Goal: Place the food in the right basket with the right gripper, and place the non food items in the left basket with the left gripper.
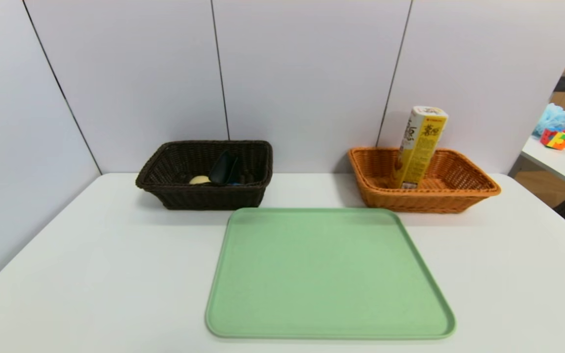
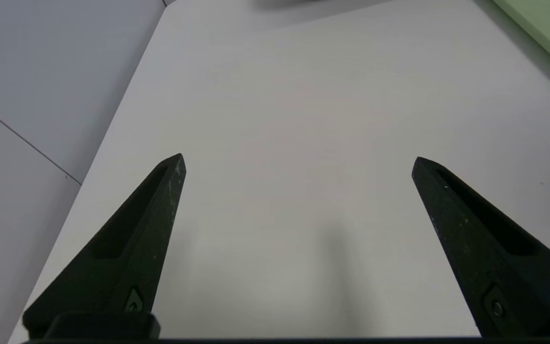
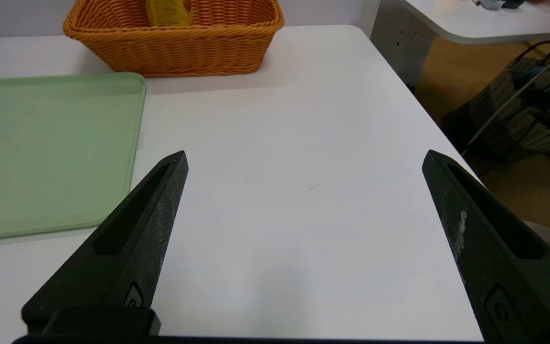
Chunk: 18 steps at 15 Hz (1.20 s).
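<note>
Yellow snack box (image 1: 421, 147) stands in the orange basket (image 1: 464, 193); green tray (image 1: 329, 274) lies bare; left gripper (image 2: 299, 160) and right gripper (image 3: 303, 160) hover spread wide, holding nothing.

A smooth white rectangular table (image 1: 91, 274) carries a flat green plastic tray (image 1: 329, 274) at centre, a dark brown wicker basket (image 1: 206, 193) at eleven o'clock, and an orange wicker basket (image 1: 422, 198) at one o'clock.

Table (image 1: 91, 274): white. Tray (image 1: 326, 274): plain pale green. Left basket (image 1: 204, 196): dark brown weave; holds a black item (image 1: 223, 167) and a pale yellow item (image 1: 199, 180). Right basket (image 1: 451, 193): orange weave; holds a box (image 1: 421, 147), yellow and white with dark print. Left gripper (image 2: 299, 165) and right gripper (image 3: 303, 162): black fingers with whitish scuffs. Wall panels (image 1: 302, 73): pale grey, dark seams.
</note>
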{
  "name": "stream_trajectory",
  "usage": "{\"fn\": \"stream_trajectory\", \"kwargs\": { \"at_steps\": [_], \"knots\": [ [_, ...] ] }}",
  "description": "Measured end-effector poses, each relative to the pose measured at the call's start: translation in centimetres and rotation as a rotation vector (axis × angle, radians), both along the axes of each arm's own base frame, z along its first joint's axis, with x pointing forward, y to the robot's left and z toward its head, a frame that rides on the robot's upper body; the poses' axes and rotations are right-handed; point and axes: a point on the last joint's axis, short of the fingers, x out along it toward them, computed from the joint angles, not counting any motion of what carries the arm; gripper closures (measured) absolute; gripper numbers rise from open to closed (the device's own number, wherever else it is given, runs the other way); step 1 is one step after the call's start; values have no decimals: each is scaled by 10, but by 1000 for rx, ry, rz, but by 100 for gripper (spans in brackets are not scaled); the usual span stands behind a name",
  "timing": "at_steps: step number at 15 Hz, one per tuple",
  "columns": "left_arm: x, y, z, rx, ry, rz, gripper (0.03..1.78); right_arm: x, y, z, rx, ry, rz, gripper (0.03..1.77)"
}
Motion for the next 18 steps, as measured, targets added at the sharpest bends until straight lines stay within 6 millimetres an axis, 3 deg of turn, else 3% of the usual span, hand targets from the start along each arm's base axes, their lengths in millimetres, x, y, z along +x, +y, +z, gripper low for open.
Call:
{"fn": "stream_trajectory", "kwargs": {
  "at_steps": [10, 18],
  "knots": [
    [-4, -1, -13, -55, -106, -51, 12, -8, 4, -45, -5, -65, 75, 10],
    [-3, -1, -16, -102, -109, -41, 12, 12, 5, -79, -17, -190, 151, 10]
  ]
}}
